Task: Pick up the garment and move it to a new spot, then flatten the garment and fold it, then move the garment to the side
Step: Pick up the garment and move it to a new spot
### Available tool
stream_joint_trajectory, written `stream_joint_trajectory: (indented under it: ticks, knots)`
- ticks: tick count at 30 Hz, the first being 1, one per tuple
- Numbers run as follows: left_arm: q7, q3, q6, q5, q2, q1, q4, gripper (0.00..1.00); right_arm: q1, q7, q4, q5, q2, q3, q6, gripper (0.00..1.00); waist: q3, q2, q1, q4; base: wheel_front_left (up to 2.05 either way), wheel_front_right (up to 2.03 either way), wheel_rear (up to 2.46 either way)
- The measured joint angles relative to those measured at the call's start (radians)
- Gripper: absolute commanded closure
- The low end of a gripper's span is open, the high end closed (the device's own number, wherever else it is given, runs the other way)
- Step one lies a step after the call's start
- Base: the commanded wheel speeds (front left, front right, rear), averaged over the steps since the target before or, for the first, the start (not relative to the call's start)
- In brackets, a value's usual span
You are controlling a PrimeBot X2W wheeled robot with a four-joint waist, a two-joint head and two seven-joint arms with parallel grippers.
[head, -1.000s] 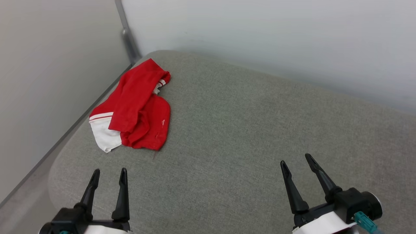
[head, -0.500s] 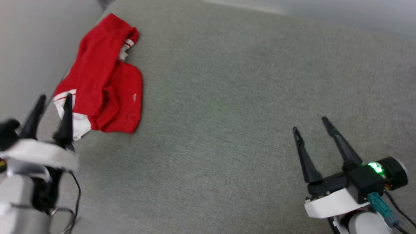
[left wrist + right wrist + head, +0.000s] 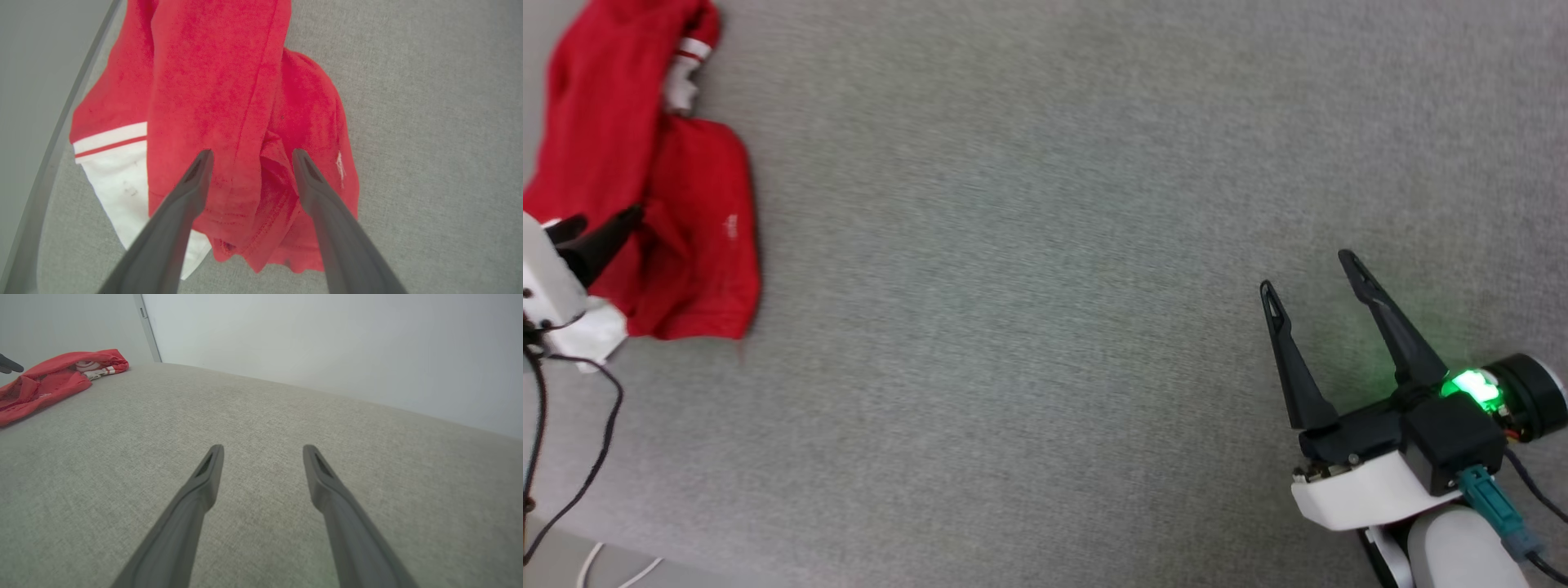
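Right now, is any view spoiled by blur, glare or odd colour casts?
Head view: the grey surface is slightly smeared, and a green lamp on the right claw tints that surface nearby. Left wrist view: the left claw looks soft-edged, the garment a saturated red. Right wrist view: even light, no glare.

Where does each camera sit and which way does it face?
Head view: on the head, looking down on the grey fabric cushion; right hand lower right, left hand at left edge.
Left wrist view: above the red jersey T-shirt, looking down between its fingers.
Right wrist view: low, facing the white wall past its fingers.
All show the T-shirt.
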Motion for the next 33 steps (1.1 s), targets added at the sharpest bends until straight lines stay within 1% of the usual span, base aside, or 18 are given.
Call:
stream_joint_trajectory:
  ticks: [1,2,3,7,9,15,16,17,20,22,23,25,30,33]
  knots:
    - [0.03,-0.011,0.0,-0.015,0.008,-0.012,0.017,0.0,-0.006,0.0,-0.003,-0.003,0.0,0.001,0.0,0.0,0.012,0.0,0.0,-0.008,0.0,0.0,0.0]
    - [0.03,-0.011,0.0,-0.015,0.008,-0.012,0.017,0.0,-0.006,0.0,-0.003,-0.003,0.0,0.001,0.0,0.0,0.012,0.0,0.0,-0.008,0.0,0.0,0.0]
    - [0.059,-0.025,0.0,-0.033,0.016,-0.029,0.053,0.0,-0.015,0.0,-0.006,-0.005,0.0,0.002,0.0,0.0,0.034,0.0,0.0,-0.022,0.0,0.0,0.0]
    - [0.073,-0.042,0.0,-0.049,0.022,-0.07,0.101,0.0,-0.016,-0.001,-0.01,-0.012,0.002,-0.001,0.0,0.0,0.065,0.0,0.0,-0.045,0.0,0.0,0.0]
    - [0.091,-0.056,0.0,-0.074,0.015,-0.095,0.143,0.0,-0.031,-0.005,-0.016,-0.022,0.002,0.0,0.0,0.0,0.093,0.0,-0.0001,-0.064,0.0,0.0,0.0]
    - [0.134,-0.093,0.0,-0.1,0.03,-0.136,0.187,0.0,-0.037,-0.01,-0.02,-0.024,0.007,-0.003,0.0,0.0,0.119,0.0,-0.0002,-0.088,0.0,0.0,0.0]
    - [0.145,-0.102,0.0,-0.109,0.032,-0.142,0.191,0.59,-0.037,-0.01,-0.019,-0.026,0.008,-0.004,0.0,0.0,0.12,0.0,-0.0003,-0.091,0.0,0.0,0.0]
    - [0.152,-0.11,0.001,-0.116,0.034,-0.144,0.19,1.0,-0.037,-0.011,-0.016,-0.029,0.009,-0.005,0.0,0.0,0.119,0.0,-0.0003,-0.093,0.0,0.0,0.0]
    - [0.158,-0.136,0.005,-0.136,0.048,-0.142,0.169,1.0,-0.038,-0.014,-0.006,-0.031,0.013,-0.007,0.0,0.0,0.11,0.0,-0.0002,-0.095,0.0,0.0,0.0]
    - [0.138,-0.146,0.006,-0.15,0.051,-0.134,0.161,1.0,-0.039,-0.019,0.001,-0.031,0.017,-0.009,0.0,0.0,0.1,0.0,-0.0002,-0.096,0.0,0.0,0.0]
    - [0.113,-0.167,0.005,-0.152,0.055,-0.126,0.144,1.0,-0.041,-0.019,0.012,-0.031,0.02,-0.012,0.0,0.0,0.089,0.0,-0.0002,-0.097,0.0,0.0,0.0]
    - [0.101,-0.182,0.005,-0.145,0.062,-0.124,0.133,1.0,-0.043,-0.019,0.021,-0.031,0.022,-0.01,0.0,0.0,0.082,0.0,-0.0002,-0.097,0.0,0.0,0.0]
    - [-0.009,-0.256,0.002,-0.119,0.08,-0.111,0.046,1.0,-0.051,-0.025,0.06,-0.02,0.032,-0.005,0.0,0.0,0.036,0.0,-0.0002,-0.106,0.0,0.0,0.0]
    - [-0.058,-0.387,0.0,-0.02,0.135,-0.1,-0.063,1.0,-0.054,-0.031,0.086,-0.005,0.038,-0.008,0.0,0.0,-0.001,0.0,-0.0002,-0.117,0.0,0.0,0.0]
